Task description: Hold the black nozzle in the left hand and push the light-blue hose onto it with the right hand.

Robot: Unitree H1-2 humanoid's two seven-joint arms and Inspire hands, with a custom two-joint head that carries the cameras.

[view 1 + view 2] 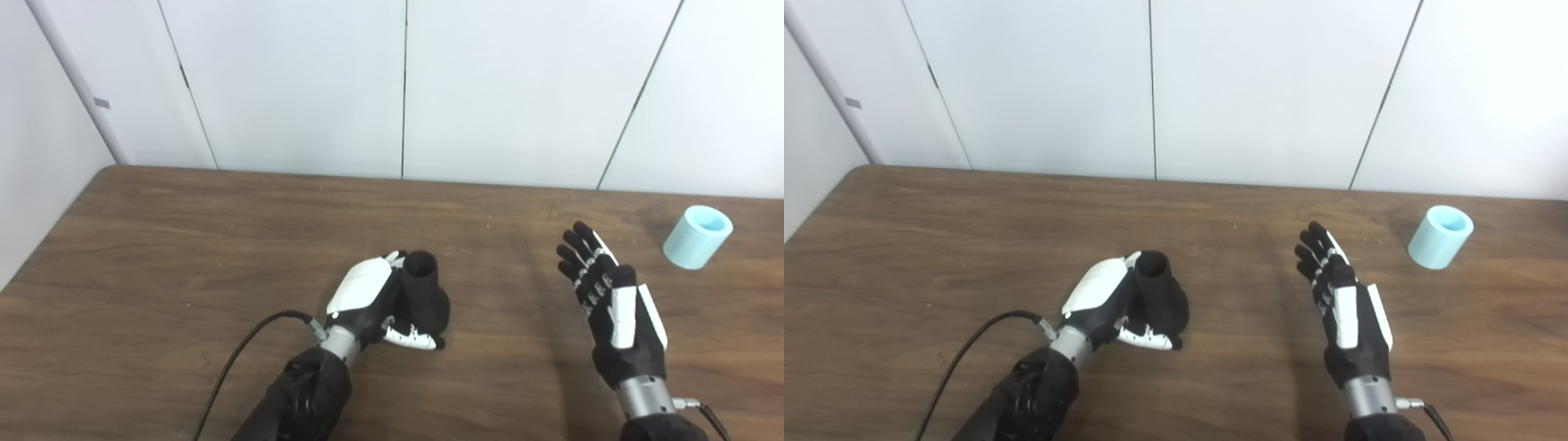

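The black nozzle (425, 294) stands upright near the middle of the wooden table (184, 245), its open mouth facing up. My left hand (370, 303) is wrapped around its left side and base, fingers behind it and thumb in front. The light-blue hose (698, 236), a short cylinder, stands upright at the far right of the table. My right hand (606, 300) hovers open, fingers straight and apart, to the left of and nearer than the hose, holding nothing.
White wall panels (404, 86) rise behind the table's far edge. A black cable (245, 349) runs from my left wrist toward the near edge. Bare wood lies between the two hands.
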